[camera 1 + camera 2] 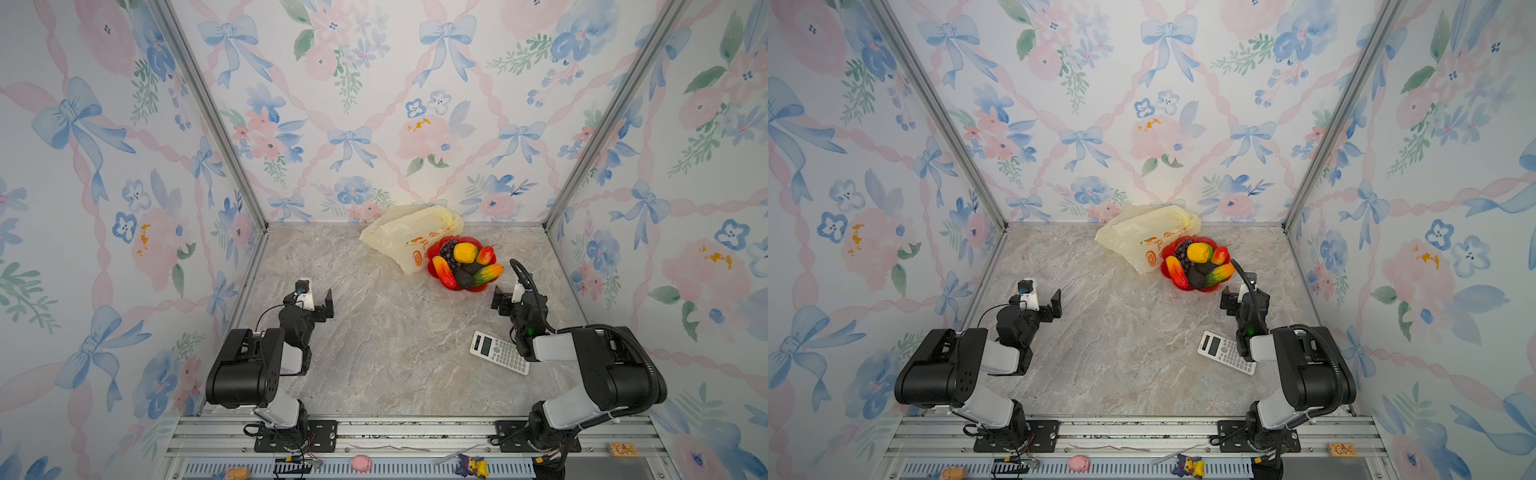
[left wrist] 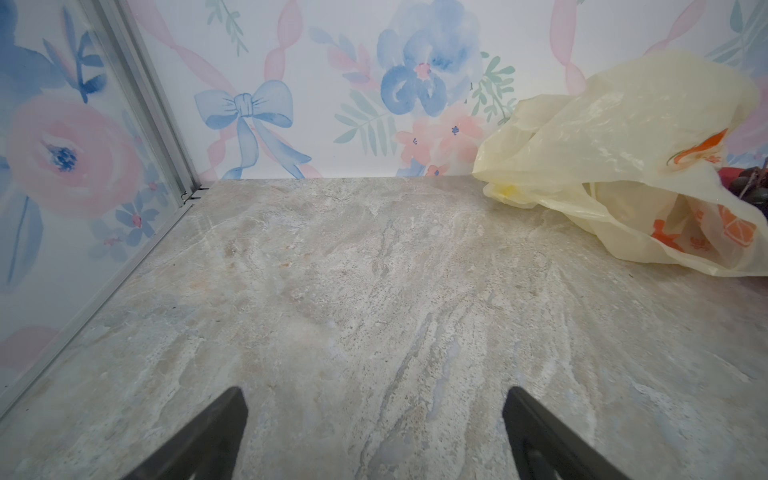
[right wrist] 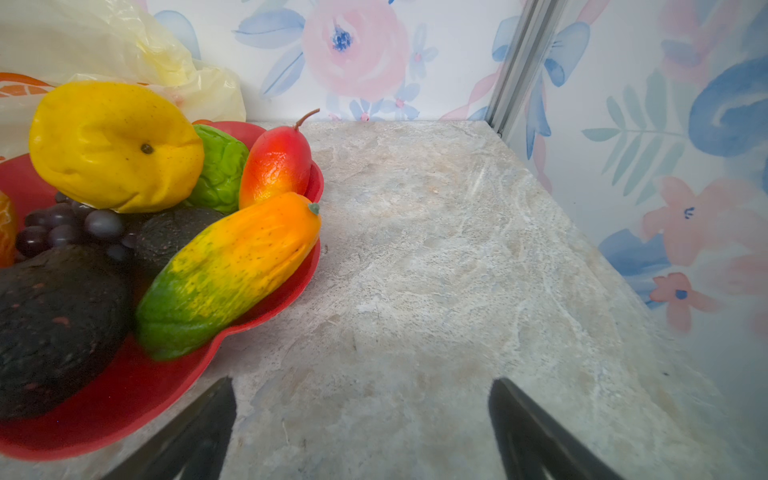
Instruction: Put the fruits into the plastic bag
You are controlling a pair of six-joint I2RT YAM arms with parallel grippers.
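Left and right jaws gape empty; only the top views show the calculator (image 1: 498, 352).

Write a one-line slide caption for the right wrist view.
Open right gripper beside the red dish piled with toy fruits, plastic bag behind it.

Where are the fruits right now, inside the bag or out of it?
Out: the fruits sit piled in the red dish beside the plastic bag, which lies crumpled on the table.
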